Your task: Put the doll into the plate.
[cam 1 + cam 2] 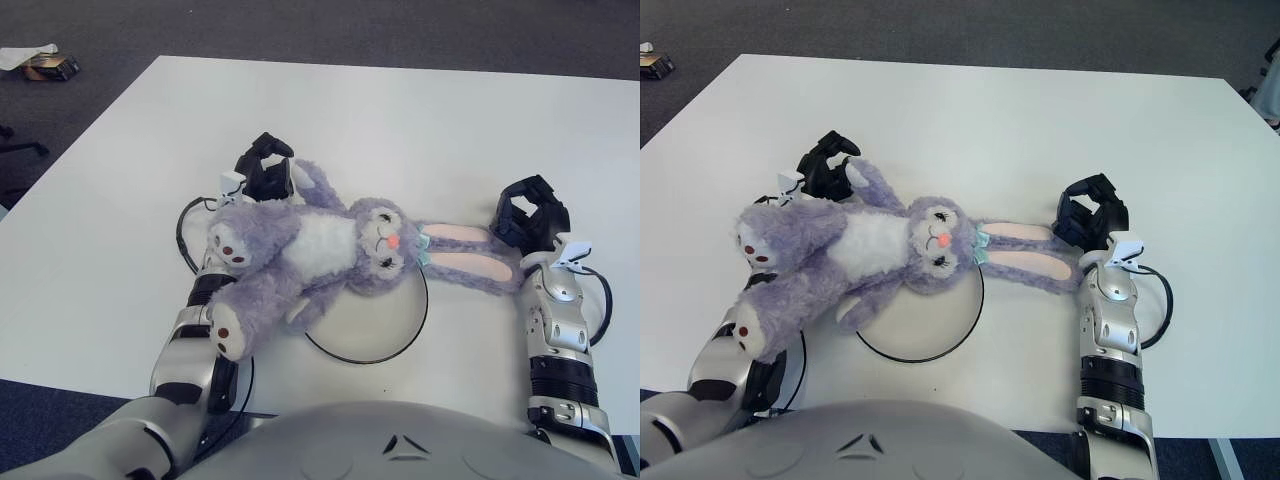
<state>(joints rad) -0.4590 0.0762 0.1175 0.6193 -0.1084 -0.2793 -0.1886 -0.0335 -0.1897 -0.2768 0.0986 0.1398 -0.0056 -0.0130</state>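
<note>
A purple plush bunny doll [320,245] lies on its back across the table. Its head rests over the upper rim of the round white plate [375,325] with a black edge, and its body and legs drape over my left forearm, left of the plate. My left hand [264,166] shows just beyond the doll's raised arm with its fingers loosely bent and nothing between them. The doll's long pink-lined ears [1025,248] stretch right toward my right hand [530,216], which sits at the ear tips, relaxed and empty.
The white table [400,120] stretches far ahead and to both sides. Black cable loops lie beside each forearm [186,235]. A small object [48,64] sits on the dark floor at far left. My torso fills the bottom edge.
</note>
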